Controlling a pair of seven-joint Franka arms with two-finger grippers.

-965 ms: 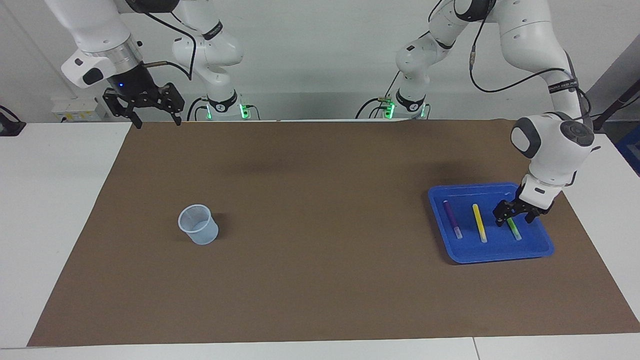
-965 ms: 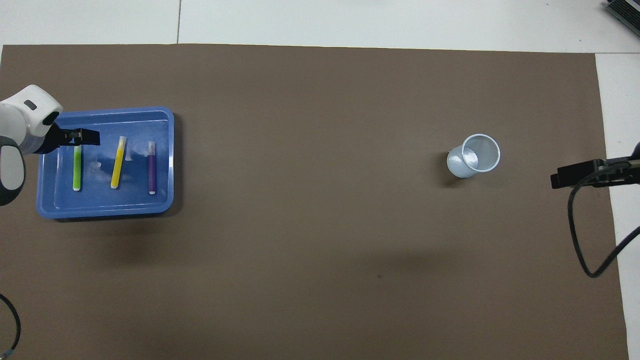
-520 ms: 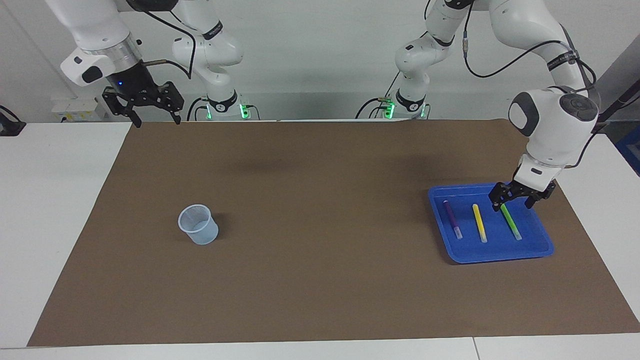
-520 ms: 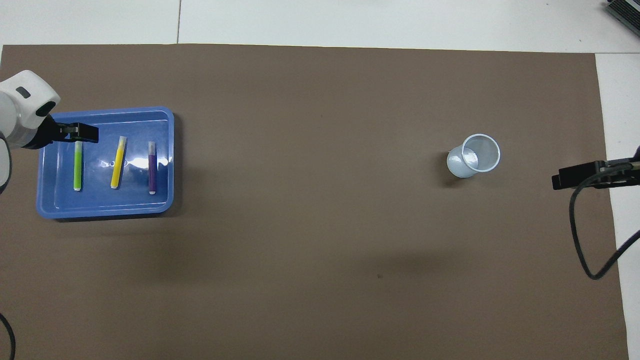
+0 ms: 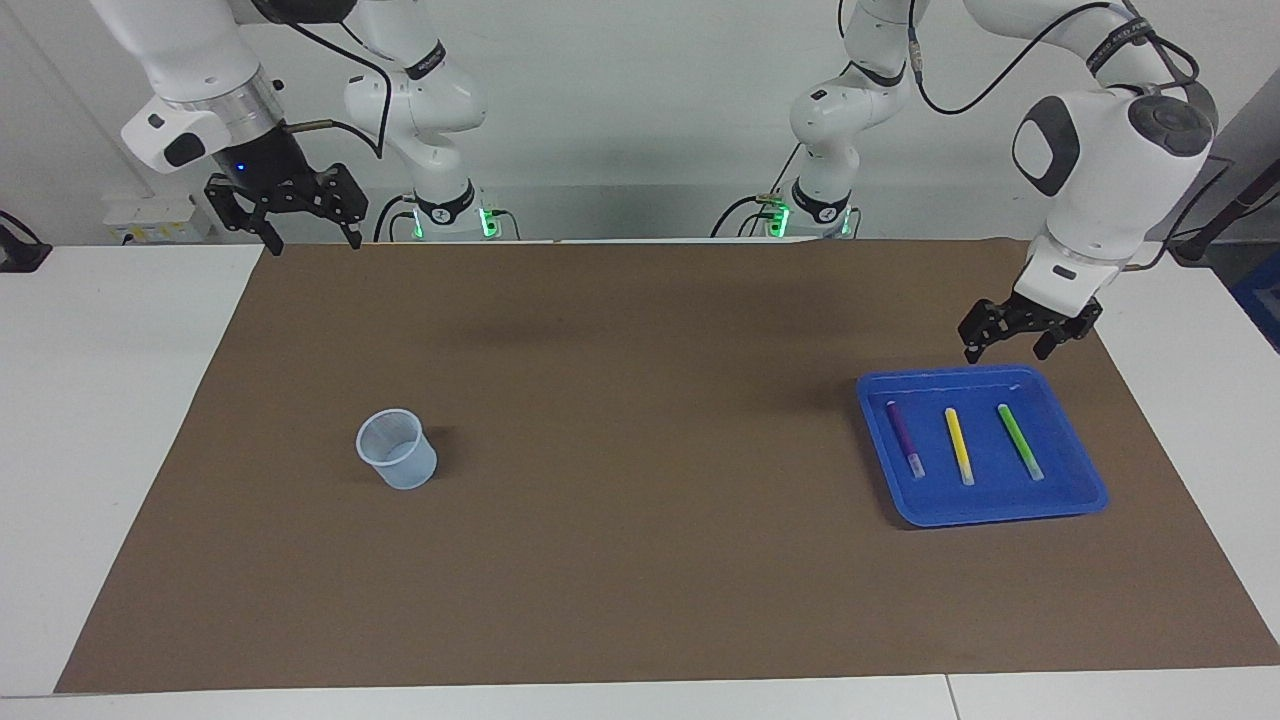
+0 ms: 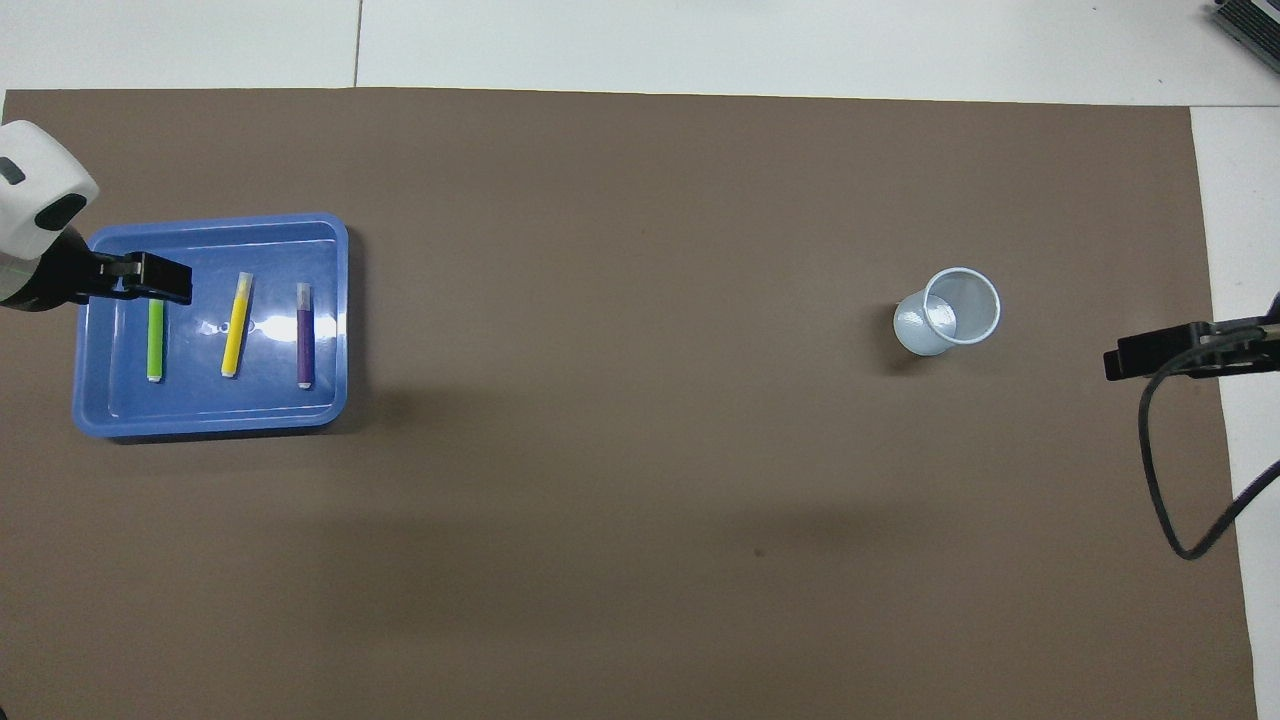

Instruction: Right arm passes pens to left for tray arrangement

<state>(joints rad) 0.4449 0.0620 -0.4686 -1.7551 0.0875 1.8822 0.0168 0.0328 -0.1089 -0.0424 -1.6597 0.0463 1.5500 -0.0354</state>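
Observation:
The blue tray [image 5: 1075, 500] [image 6: 330, 235] lies on the brown mat toward the left arm's end of the table. Three pens lie in it side by side: a purple pen [image 5: 904, 438] [image 6: 303, 334], a yellow pen [image 5: 958, 445] [image 6: 236, 325] and a green pen [image 5: 1019, 441] [image 6: 155, 338]. My left gripper [image 5: 1007, 350] [image 6: 158, 281] hangs open and empty in the air high over the tray, clear of the pens. My right gripper [image 5: 312, 240] [image 6: 1108, 363] waits open and empty, raised over the mat's edge at the right arm's end.
A small translucent plastic cup [image 5: 396, 449] [image 6: 947, 311] stands upright on the mat toward the right arm's end. A black cable [image 6: 1160, 470] loops from the right arm. White table surface [image 5: 110, 400] surrounds the brown mat [image 5: 620, 450].
My left gripper has risen from the green pen and moved toward the middle of the table, leaving the pen lying in the tray. The right arm has not moved.

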